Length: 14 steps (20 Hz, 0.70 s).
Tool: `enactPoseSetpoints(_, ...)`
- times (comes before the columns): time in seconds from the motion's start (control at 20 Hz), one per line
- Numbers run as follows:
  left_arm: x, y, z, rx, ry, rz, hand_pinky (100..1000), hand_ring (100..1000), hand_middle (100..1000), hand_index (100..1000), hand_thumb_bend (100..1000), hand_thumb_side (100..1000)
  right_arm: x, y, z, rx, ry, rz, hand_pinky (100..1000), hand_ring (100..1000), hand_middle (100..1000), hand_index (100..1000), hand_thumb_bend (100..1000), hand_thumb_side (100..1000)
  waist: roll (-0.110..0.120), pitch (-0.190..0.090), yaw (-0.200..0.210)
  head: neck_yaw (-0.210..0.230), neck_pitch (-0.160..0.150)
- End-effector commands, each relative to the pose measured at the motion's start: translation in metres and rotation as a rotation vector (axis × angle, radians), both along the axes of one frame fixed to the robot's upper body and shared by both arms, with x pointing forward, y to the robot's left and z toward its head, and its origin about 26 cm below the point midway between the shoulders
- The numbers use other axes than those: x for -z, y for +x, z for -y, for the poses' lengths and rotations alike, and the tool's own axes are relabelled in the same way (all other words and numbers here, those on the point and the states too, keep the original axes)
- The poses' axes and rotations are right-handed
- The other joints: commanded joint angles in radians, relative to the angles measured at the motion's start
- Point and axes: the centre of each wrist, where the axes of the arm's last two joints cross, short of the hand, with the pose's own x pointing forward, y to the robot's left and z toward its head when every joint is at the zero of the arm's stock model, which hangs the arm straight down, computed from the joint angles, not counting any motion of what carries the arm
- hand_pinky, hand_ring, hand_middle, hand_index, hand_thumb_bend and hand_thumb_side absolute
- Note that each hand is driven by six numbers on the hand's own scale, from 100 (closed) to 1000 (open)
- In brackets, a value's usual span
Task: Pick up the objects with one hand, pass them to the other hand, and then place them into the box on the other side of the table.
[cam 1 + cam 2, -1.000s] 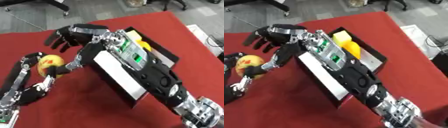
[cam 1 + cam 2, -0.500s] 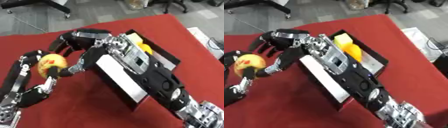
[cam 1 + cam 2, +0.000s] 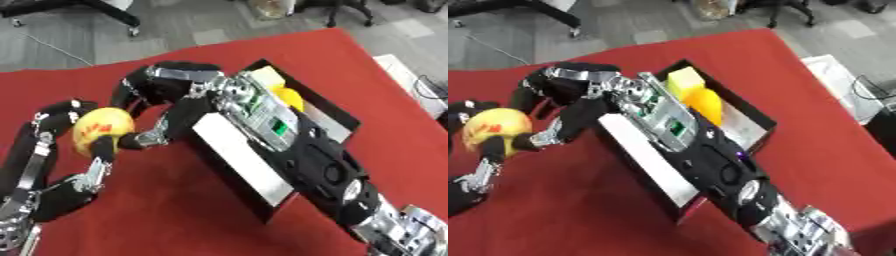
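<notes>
Change: a second ago my right hand (image 3: 162, 87) hung spread above and beyond the fruit; it has since come down and its fingers now curl over the fruit's far side. My left hand has kept its hold throughout.
Fruit (image 3: 99, 130): a round yellow ball with red markings, held up over the red counter (image 3: 192, 210) towards its left edge, between my two hands and well clear of the box.
Left hand (image 3: 83, 150): black fingers wrapped round the fruit from below and from the left, one finger crossing its front; the arm rises from the near left corner.
Right hand: fingers bent and arched over the fruit's top and far side, thumb (image 3: 149, 140) reaching in beside it from the right. I cannot tell whether the fingers actually touch the fruit or stop just short of it.
Right arm (image 3: 297, 150): it crosses the counter from the near right corner, passing over the near white wall of the box.
Box (image 3: 750, 107): black outside, white inside, lying askew towards the counter's right edge.
Inside the box: a pale yellow block (image 3: 684, 79) in the far corner and an orange-yellow rounded piece (image 3: 703, 104) just beside it, the two touching or nearly so.
</notes>
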Motion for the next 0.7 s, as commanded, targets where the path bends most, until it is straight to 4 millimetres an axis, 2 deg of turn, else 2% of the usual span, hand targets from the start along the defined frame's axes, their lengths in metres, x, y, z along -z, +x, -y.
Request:
enactPoseSetpoints(0.05, -0.006, -0.001, 0.007, 0.018, -0.004, 0.024, 813, 653, 563, 678, 100, 672, -0.012, -0.005, -0.001, -0.032, 0.024, 0.013, 797, 756, 542, 548, 373, 100, 0.008, -0.004, -0.001, 0.001, -0.012)
enactPoseSetpoints(0.2, -0.001, 0.001, 0.010, 0.012, 0.005, 0.015, 814, 654, 564, 680, 100, 667, -0.012, -0.005, -0.001, -0.053, 0.036, -0.025, 788, 731, 500, 503, 344, 100, 0.009, -0.004, -0.002, 0.002, -0.013)
enactPoseSetpoints(0.3, 0.002, 0.003, 0.012, 0.007, 0.014, 0.011, 815, 654, 564, 682, 100, 660, -0.012, -0.004, 0.000, -0.070, 0.044, -0.043, 786, 734, 519, 492, 332, 100, 0.010, -0.003, -0.004, 0.002, -0.013)
enactPoseSetpoints(0.45, 0.005, 0.005, 0.013, 0.000, 0.020, 0.012, 818, 659, 571, 692, 100, 642, -0.012, -0.003, 0.002, -0.083, 0.046, -0.067, 759, 737, 620, 468, 281, 100, 0.011, -0.003, -0.005, 0.001, -0.013)
enactPoseSetpoints(0.65, 0.008, 0.006, 0.013, -0.013, 0.022, 0.011, 826, 675, 589, 716, 100, 609, -0.011, -0.001, 0.004, -0.079, 0.048, -0.088, 742, 726, 599, 455, 284, 100, 0.013, -0.003, -0.006, -0.004, -0.008)
enactPoseSetpoints(0.7, 0.009, 0.006, 0.012, -0.022, 0.021, 0.010, 875, 761, 677, 831, 100, 453, -0.012, -0.001, 0.005, -0.076, 0.054, -0.091, 731, 705, 567, 424, 277, 100, 0.013, -0.004, -0.005, -0.008, -0.006)
